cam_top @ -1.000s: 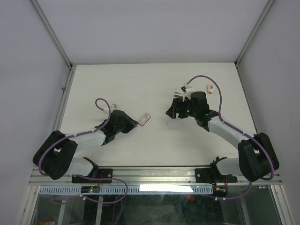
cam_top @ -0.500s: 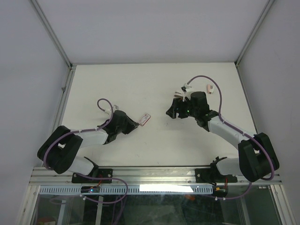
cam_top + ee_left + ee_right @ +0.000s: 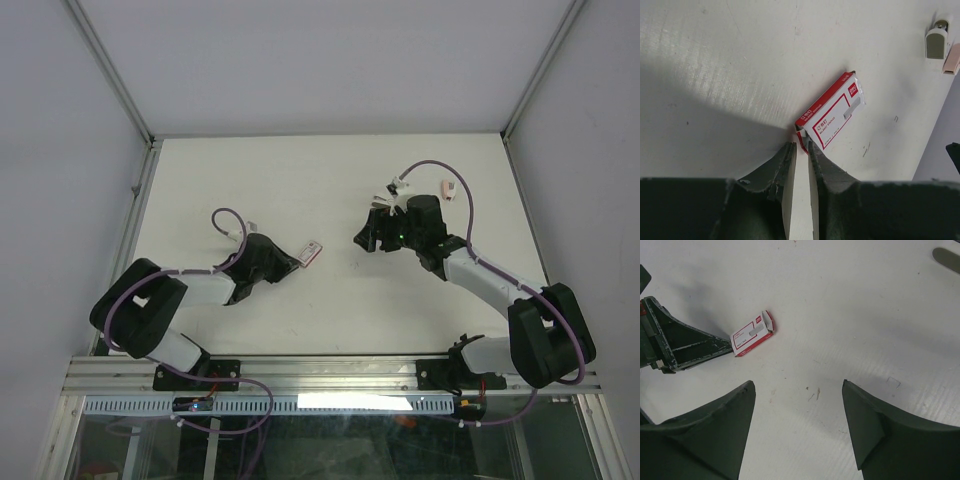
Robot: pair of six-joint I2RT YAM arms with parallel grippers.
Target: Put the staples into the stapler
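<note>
A small red-and-white box [image 3: 830,117] lies flat on the white table; it also shows in the top view [image 3: 312,253] and the right wrist view [image 3: 752,333]. My left gripper [image 3: 801,145] is all but shut, with a thin slit between the jaws. Its tips touch the box's near corner, where a red flap edge sits between them. It also shows in the top view [image 3: 294,263]. My right gripper [image 3: 796,384] is wide open and empty above bare table, right of the box [image 3: 368,240]. A silvery-grey staples rectangle shows on the box. I cannot pick out the stapler with certainty.
A short greyish-white bar [image 3: 936,42] and a pink bar [image 3: 952,57] lie beyond the box; in the top view the white one [image 3: 384,197] is by my right wrist and the pink one [image 3: 447,190] further right. Metal frame rails edge the table.
My left arm has swung its elbow rightward and the gripper has edged closer to the box's near corner. The right arm has not moved.
</note>
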